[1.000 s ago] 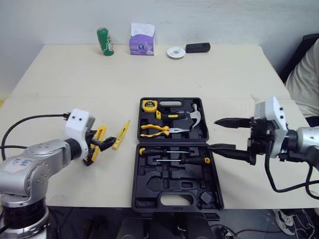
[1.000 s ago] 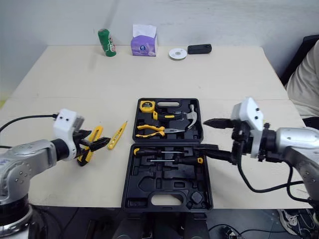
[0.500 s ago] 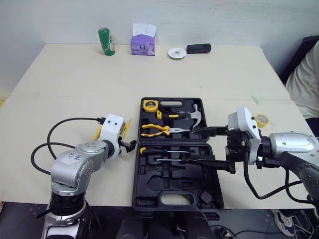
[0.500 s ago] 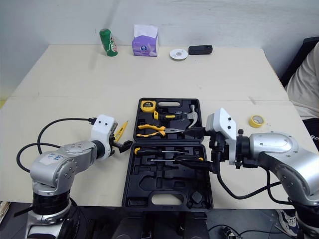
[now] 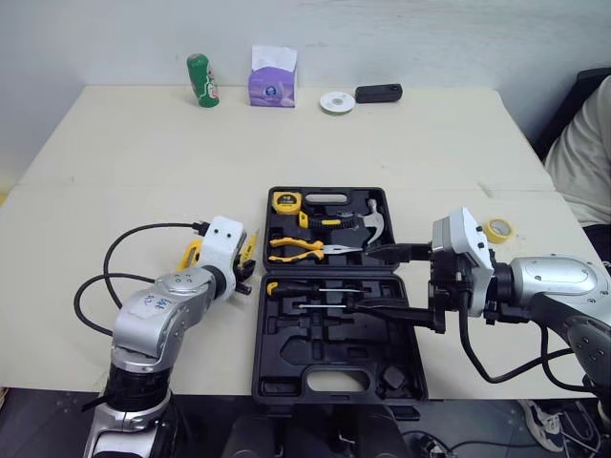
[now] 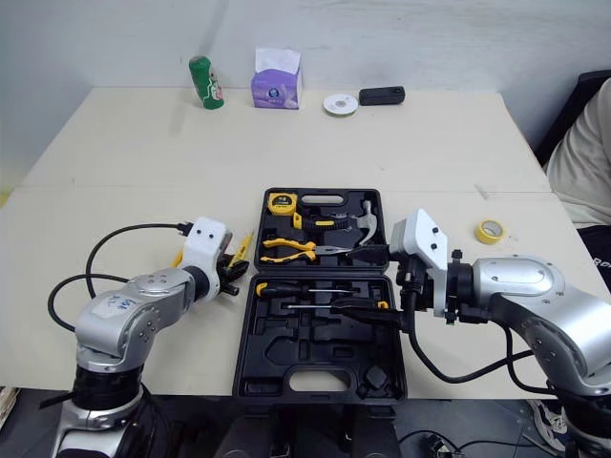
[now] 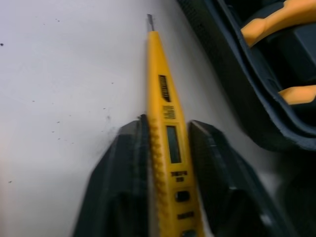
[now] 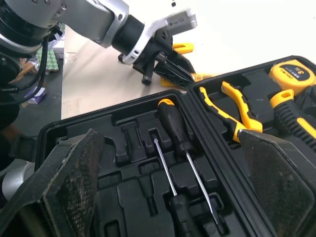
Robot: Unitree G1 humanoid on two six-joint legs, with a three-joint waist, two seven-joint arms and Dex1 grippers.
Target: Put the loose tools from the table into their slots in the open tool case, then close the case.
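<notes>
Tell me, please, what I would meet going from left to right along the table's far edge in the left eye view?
green can → tissue box → white disc → black device

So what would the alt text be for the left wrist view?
Two black fingers clamp a yellow tester pen on the pale table, its metal tip pointing away from them. The black tool case rim runs alongside, with yellow handles showing inside.
</notes>
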